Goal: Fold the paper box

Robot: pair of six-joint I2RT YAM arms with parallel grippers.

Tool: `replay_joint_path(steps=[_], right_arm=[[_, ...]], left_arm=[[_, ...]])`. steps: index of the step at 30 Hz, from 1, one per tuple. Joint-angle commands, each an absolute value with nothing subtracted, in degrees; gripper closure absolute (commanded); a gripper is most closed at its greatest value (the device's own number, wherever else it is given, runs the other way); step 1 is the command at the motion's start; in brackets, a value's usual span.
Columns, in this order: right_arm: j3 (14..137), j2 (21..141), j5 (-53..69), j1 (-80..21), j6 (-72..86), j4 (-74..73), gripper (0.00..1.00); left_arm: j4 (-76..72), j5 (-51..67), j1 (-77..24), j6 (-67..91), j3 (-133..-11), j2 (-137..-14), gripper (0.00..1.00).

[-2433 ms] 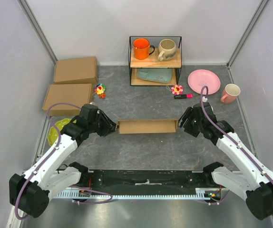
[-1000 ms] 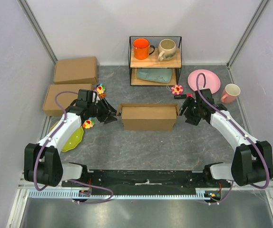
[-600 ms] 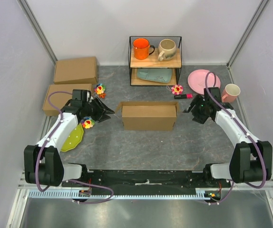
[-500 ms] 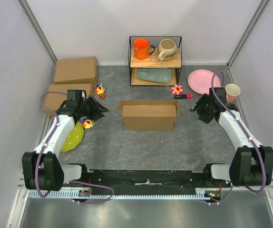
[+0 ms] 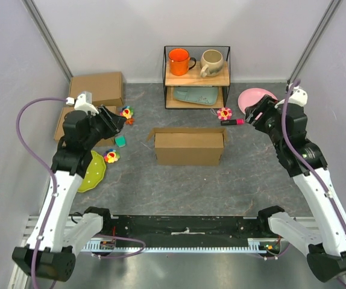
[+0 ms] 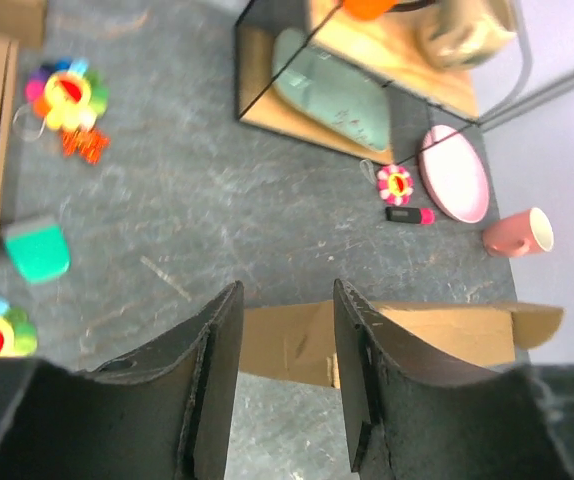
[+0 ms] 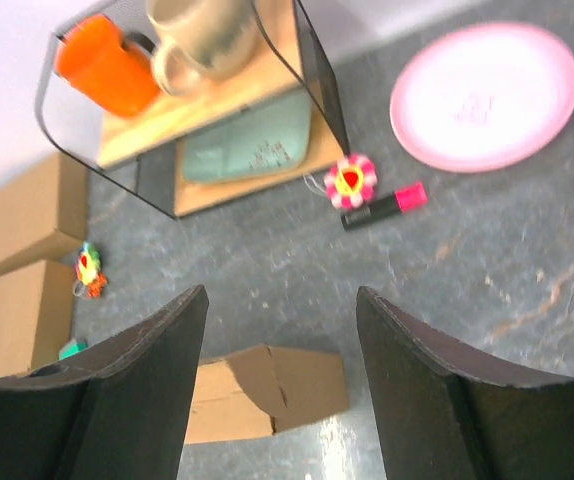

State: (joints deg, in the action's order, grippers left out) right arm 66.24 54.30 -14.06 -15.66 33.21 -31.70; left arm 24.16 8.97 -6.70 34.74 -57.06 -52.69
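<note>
The paper box is a shallow brown cardboard mailer lying at the table's middle, with small side flaps sticking out at its far corners. My left gripper is open and empty, raised well to the left of the box. My right gripper is open and empty, raised to the right of it. The left wrist view shows the box below and beyond the open left gripper. The right wrist view shows the box's right end below the open right gripper.
Two other brown boxes lie at the far left. A wire rack with an orange mug, a beige mug and a teal plate stands at the back. A pink plate, pink marker, flower toys and green plate lie around.
Both grippers have let go of the box ends, drawn outward and risen. The box has gone from a thin held shape to resting on the table and now lies still.
</note>
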Motion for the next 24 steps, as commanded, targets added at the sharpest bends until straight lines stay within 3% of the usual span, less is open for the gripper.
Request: replay_joint_path(steps=[1, 6, 10, 18, 24], right_arm=[[66.1, 52.7, -13.1, -18.5, 24.6, -26.7, 0.33], [54.9, 45.8, -0.9, -19.4, 20.1, -18.9, 0.31], [55.0, 48.4, 2.1, -19.9, 16.5, -26.4, 0.28], [51.4, 48.6, 1.1, -24.3, 15.6, -25.8, 0.25], [51.9, 51.9, -4.0, -29.0, 14.9, -26.3, 0.38]], left_arm=[[12.8, 13.8, -11.0, 19.8, -55.3, -46.3, 0.53], [2.9, 18.5, -11.4, 16.3, -39.5, -37.2, 0.54], [3.7, 18.9, -12.0, 16.6, -37.5, -36.0, 0.55], [2.5, 18.2, -13.6, 15.2, -37.3, -38.0, 0.57], [3.8, 18.0, -14.1, 15.9, -38.8, -40.9, 0.57]])
